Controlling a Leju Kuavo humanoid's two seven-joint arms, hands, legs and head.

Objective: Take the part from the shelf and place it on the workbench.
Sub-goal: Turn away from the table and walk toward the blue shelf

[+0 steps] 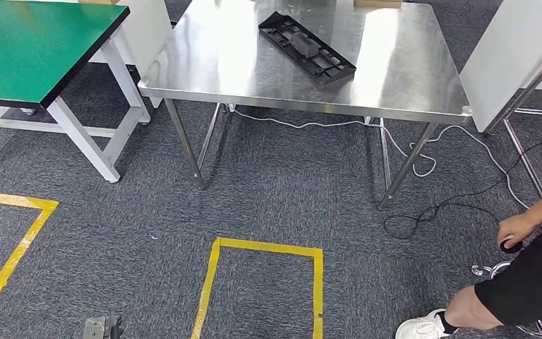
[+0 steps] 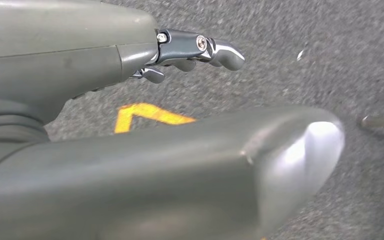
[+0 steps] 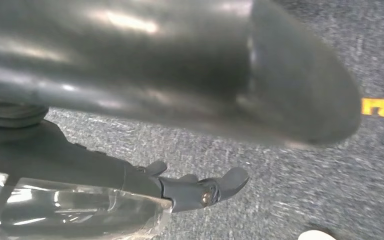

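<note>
The part (image 1: 307, 48), a long black plastic frame with a grey block in it, lies flat and diagonal across the middle of the stainless steel workbench (image 1: 226, 63). My left hand (image 2: 105, 60) hangs over grey carpet, its fingers (image 2: 215, 50) stretched out apart from the thick thumb, with nothing held. My right hand (image 3: 130, 75) also hangs above the carpet, its fingers (image 3: 205, 190) extended away from the thumb and holding nothing.
A green-topped table (image 1: 28, 42) stands at the left and a white panel (image 1: 508, 63) at the right. Cables (image 1: 430, 162) trail on the carpet under the workbench. A person's hand (image 1: 519, 229) and shoe (image 1: 423, 326) are at the lower right. Yellow tape squares (image 1: 261, 247) mark the floor.
</note>
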